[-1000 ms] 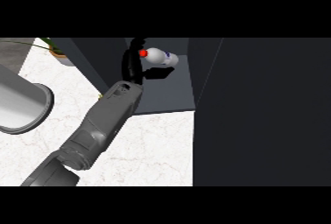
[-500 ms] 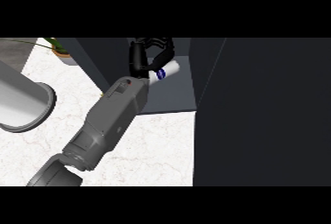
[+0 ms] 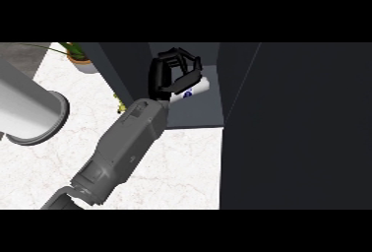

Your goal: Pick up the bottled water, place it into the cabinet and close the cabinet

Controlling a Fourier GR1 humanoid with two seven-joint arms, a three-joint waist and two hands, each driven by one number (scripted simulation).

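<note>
Bottle [image 3: 195, 88] lies inside the cabinet [image 3: 200, 110], far end, under the left robot hand [image 3: 170, 76]. Fingers curled over it, apparently still holding, though the view is dim. Placing looks nearly done; door [image 3: 298, 123] not yet closed.

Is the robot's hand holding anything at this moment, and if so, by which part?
The left hand curls over the bottled water inside the cabinet, covering its upper end. Whether the fingers actually grip it cannot be told.
</note>
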